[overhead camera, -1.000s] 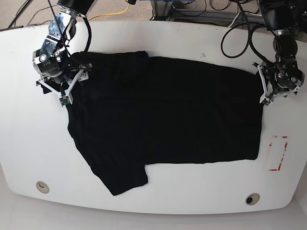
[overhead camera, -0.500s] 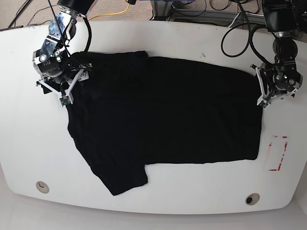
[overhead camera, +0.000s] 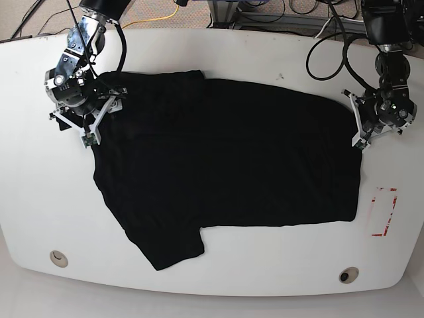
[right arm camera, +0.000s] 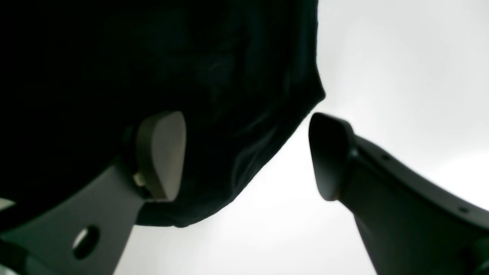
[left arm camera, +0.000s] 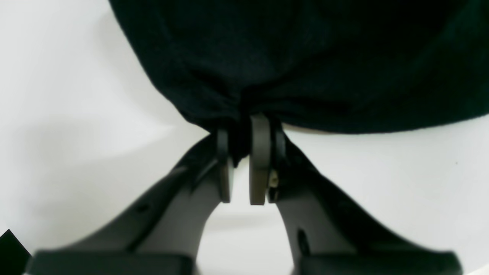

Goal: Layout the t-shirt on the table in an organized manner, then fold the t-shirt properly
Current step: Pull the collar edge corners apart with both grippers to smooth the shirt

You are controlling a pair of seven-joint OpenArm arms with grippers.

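My left gripper (left arm camera: 244, 152) pinches the t-shirt (overhead camera: 225, 165) hem near the table (overhead camera: 218, 46) edge; my right gripper (right arm camera: 244, 152) hangs spread, straddling its shoulder edge.

base view overhead on whole table (overhead camera: 218, 46), wrist views close, sharing t-shirt (overhead camera: 225, 165) edges

no legible text anywhere

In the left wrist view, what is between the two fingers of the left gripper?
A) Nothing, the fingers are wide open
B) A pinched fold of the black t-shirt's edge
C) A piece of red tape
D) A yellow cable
B: the left gripper has its fingers nearly together with a bunched bit of the black t-shirt edge squeezed between them, above the white table.
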